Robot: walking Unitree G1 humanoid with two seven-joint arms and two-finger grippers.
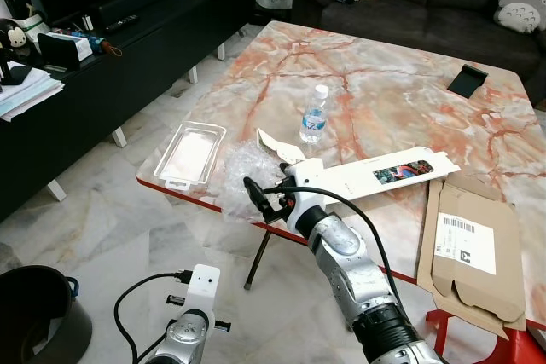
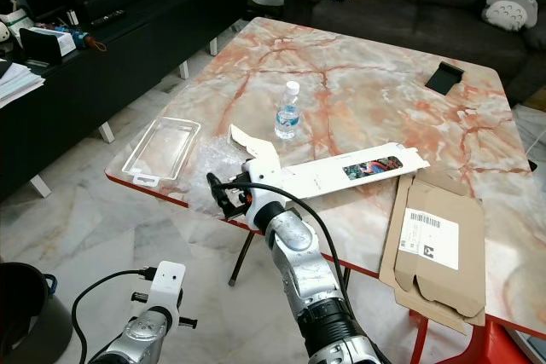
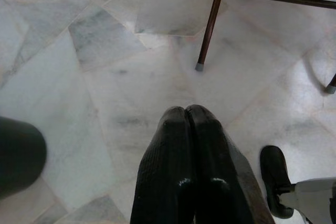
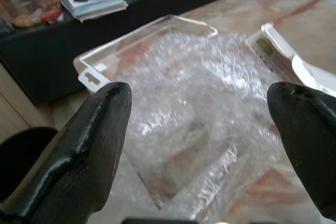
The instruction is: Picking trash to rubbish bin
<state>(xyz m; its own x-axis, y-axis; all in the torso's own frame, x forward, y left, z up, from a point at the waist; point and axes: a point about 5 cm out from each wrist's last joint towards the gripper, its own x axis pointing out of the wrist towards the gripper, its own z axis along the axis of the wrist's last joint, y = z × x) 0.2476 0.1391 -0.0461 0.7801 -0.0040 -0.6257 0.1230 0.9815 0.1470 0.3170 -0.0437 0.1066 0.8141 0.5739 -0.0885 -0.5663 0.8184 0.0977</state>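
1. Right gripper [image 4: 197,124]: held at the near edge of the table [image 1: 401,100], fingers [image 4: 86,145] spread wide apart, nothing between them touched as far as can be seen.
2. Bubble wrap [image 4: 199,119]: a crumpled clear sheet, lying on the table edge directly ahead of the right gripper, framed between its two open fingers.
3. Clear tray [image 1: 189,154]: a flat plastic blister shell with a hang tab, set just beyond and to the left of the wrap, at the table's corner.
4. Long white box [image 1: 375,172]: flattened, with a dark printed panel, laid to the right of the right gripper; its torn flap end lies just beside the wrap.
5. Bottle [image 1: 314,115]: small, clear, white cap, blue label, standing upright farther out from the gripper, past the wrap.
6. Cardboard [image 1: 469,253]: brown flat carton with a white shipping label, well to the right of the gripper, overhanging the near table edge.
7. Left gripper [image 3: 189,124]: hung low over the marble floor [image 3: 105,77], fingers pressed together, empty.
8. Bin [image 1: 34,313]: black and round, on the floor to the left of the left gripper, near it.
9. Table leg [image 3: 210,24]: reddish metal, on the floor ahead of the left gripper.
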